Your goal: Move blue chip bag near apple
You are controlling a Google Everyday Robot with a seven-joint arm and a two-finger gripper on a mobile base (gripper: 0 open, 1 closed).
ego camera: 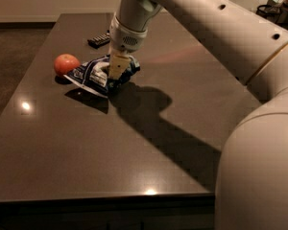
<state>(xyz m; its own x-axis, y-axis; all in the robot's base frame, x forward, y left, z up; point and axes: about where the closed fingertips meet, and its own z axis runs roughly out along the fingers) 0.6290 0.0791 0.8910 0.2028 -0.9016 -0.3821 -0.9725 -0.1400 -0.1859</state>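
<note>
Carrying step in hand, and by the look of it close to its end

Closed narrow on the right end of the blue chip bag [92,75], crumpled glossy foil in dark blue and white: the cream-coloured two-finger gripper [117,74], left of centre in the upper half of the frame, hanging from the pale jointed arm [206,23] reaching in from the upper right

Bag in the upper left of the frame, its left tip just beside the round, smooth, red-orange apple [66,64]; touching or a hair apart, cannot tell. Seemingly held a little clear of the dark brown polished tabletop [173,147], judging by the shadow lying apart below it

Little travel left to make, if any. Next move, as a judgement: lower the bag onto the tabletop right there, without pushing the fruit further left; spread the fingers; lift straight up, clear of the foil. Worth minding: a round fruit on a slick surface, likely to roll at a nudge, and springy crumpled foil, likely to shift or cling on release

Behind the bag, toward the upper edge and apart from it: a small flat black rectangular remote control [100,39], no part of this job

Writing: white panels and dark marks on the bag's face, none legible; no brand name to be read there, nor on the remote control, nor on the arm
</note>
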